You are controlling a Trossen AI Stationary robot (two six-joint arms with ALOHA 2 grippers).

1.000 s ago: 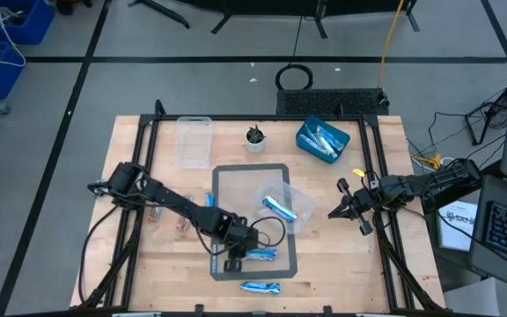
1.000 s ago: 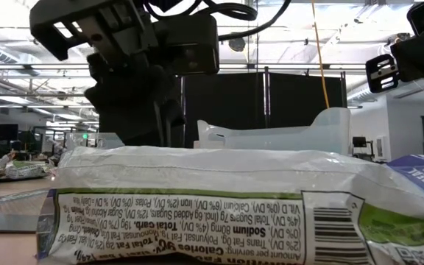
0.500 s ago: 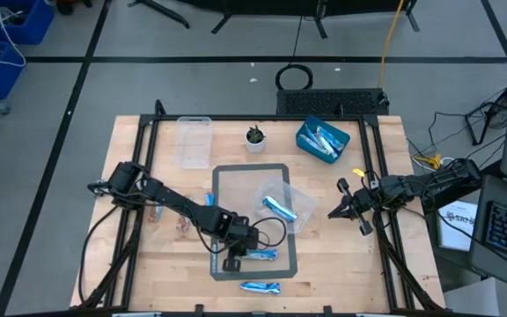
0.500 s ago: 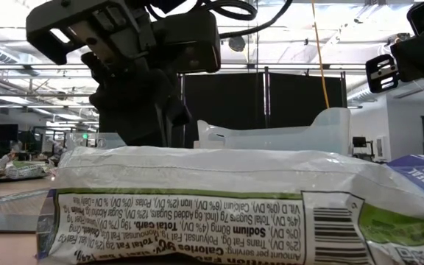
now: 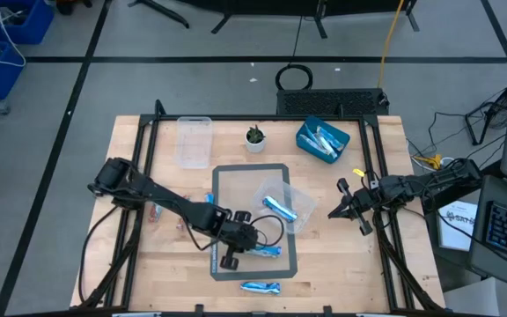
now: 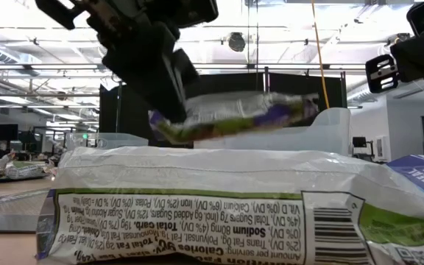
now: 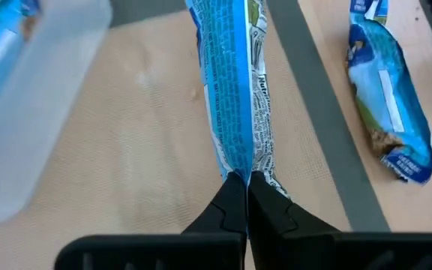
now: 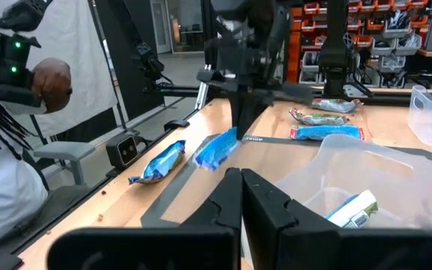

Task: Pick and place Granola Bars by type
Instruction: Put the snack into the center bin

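A blue granola bar [image 7: 235, 97] is clamped by one end in the left gripper [image 7: 237, 196], its long axis running straight ahead, while the right gripper [image 8: 240, 187] is held shut.

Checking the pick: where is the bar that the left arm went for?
In the high view, the blue bar is pinched at one end in the left gripper, lifted over the front edge of the grey mat, with another bar lying nearer the table's front.

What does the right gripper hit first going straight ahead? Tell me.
Probably the near edge of the clear tub, though depth is unclear. If the right gripper clears that, next comes the blue granola bar pinched in the left gripper.
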